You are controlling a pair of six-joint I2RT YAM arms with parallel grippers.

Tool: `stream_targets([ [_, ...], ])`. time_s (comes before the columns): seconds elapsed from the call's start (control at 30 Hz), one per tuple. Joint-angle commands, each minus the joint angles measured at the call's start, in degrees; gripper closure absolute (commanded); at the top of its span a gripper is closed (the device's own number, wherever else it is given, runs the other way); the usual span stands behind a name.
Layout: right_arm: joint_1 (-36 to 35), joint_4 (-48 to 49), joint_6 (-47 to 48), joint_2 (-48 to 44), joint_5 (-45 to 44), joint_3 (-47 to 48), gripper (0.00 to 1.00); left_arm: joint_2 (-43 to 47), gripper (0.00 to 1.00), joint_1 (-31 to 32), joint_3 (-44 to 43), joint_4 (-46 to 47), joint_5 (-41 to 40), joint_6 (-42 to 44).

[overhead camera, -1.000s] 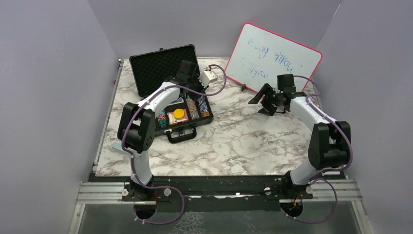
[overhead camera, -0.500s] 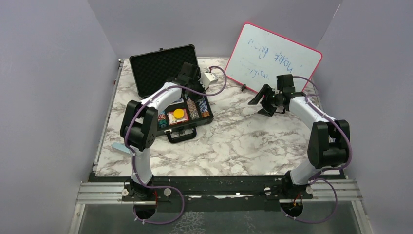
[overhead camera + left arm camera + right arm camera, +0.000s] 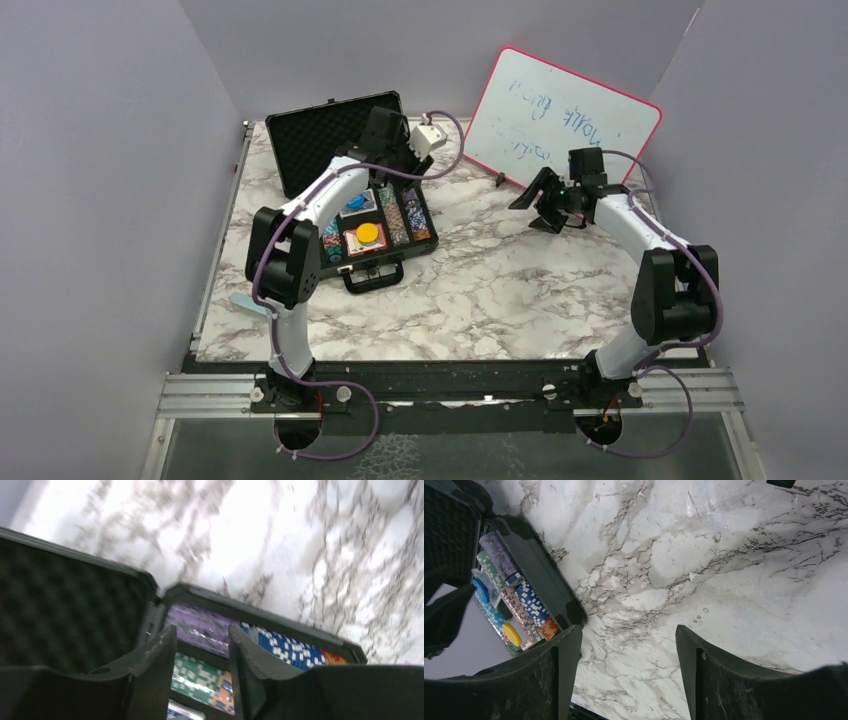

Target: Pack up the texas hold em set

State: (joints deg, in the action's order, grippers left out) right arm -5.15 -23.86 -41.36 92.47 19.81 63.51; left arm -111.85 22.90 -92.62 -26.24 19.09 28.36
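Lavender walls (image 3: 100,200), white marble tabletop (image 3: 500,290), even light.

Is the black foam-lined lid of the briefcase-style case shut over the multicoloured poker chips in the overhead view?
No, the black foam-lined lid stands raised at the back, leaving the multicoloured poker chips uncovered below it.

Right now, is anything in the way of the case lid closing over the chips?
Yes: the left arm reaches across the open tray, its end effector near the hinge, where the lid must swing down.
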Motion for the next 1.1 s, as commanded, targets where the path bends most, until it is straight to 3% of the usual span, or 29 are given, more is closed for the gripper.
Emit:
stream_targets([
  [0.0, 0.32, -0.7, 1.28, -1.12, 0.81, 1.41, 0.28, 2.17, 0.52, -1.69, -6.5, 3.37, 3.19, -3.73],
  [0.17, 0.31, -0.73, 1.27, -2.55, 0.4, 1.09, 0.27, 4.13, 0.46, -4.56, -5.95, 10.17, -6.24, -11.67],
  [0.37, 0.31, -0.85, 1.57, -2.55, 0.49, 0.95, 0.27, 9.55, 0.41, -14.7, 1.37, 18.08, -15.7, -27.76],
  [0.53, 0.31, -0.8, 1.55, -1.57, 1.36, 0.56, 0.28, 11.47, 0.4, -21.75, 5.46, 17.42, -24.83, -36.51],
  [0.6, 0.31, -0.84, 1.58, -1.42, 1.35, 0.72, 0.28, 11.24, 0.4, -24.48, 6.26, 17.45, -24.97, -39.78],
  [0.83, 0.31, -1.13, 1.56, -1.33, 1.19, 0.89, 0.29, 5.27, 0.49, -28.54, 0.36, 14.34, -24.88, -40.65],
  [1.07, 0.31, -1.01, 1.95, -0.6, 1.79, 1.67, 0.29, 1.11, 0.5, -30.85, -2.58, 14.49, -27.37, -41.23],
])
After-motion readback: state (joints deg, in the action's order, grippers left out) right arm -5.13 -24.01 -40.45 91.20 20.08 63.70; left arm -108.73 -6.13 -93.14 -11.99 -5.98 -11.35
